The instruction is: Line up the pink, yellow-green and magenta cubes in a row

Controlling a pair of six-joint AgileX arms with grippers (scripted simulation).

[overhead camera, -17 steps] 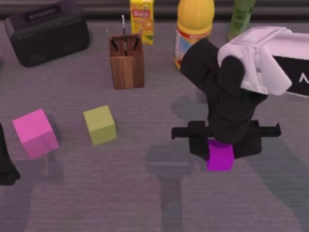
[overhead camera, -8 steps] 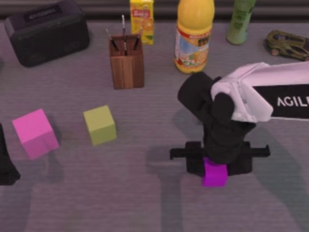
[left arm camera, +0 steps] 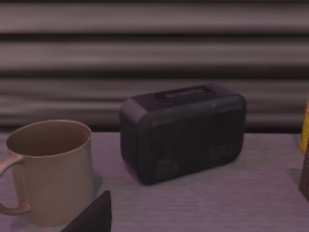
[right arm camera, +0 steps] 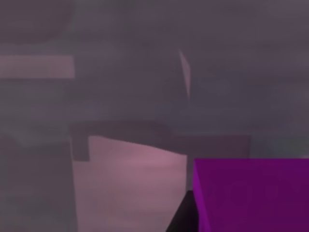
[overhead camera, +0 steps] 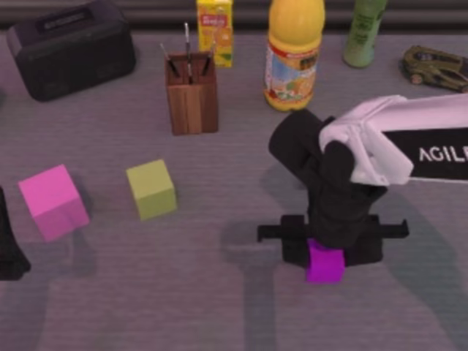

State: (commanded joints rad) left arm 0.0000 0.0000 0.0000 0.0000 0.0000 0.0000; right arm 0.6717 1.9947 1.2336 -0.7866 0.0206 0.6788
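The pink cube (overhead camera: 53, 201) sits on the table at the left, with the yellow-green cube (overhead camera: 151, 189) to its right and a gap between them. Further right, nearer the front edge, my right gripper (overhead camera: 325, 257) points down and is shut on the small magenta cube (overhead camera: 324, 266). The right wrist view shows the magenta cube (right arm camera: 251, 193) close up, with one dark finger (right arm camera: 183, 217) against its side. My left gripper (overhead camera: 7, 252) stays parked at the table's left edge, open; one of its fingertips (left arm camera: 91, 217) shows in the left wrist view.
Along the back stand a black speaker (overhead camera: 71, 45), a wooden pen holder (overhead camera: 191, 91), a juice carton (overhead camera: 215, 29), an orange juice bottle (overhead camera: 295, 55), a green bottle (overhead camera: 363, 29) and a toy car (overhead camera: 435, 67). A beige mug (left arm camera: 48, 169) stands near my left gripper.
A second ago my right gripper carried the magenta cube toward the front edge and slightly left. Over the last half second it has held still. The left arm has not moved.
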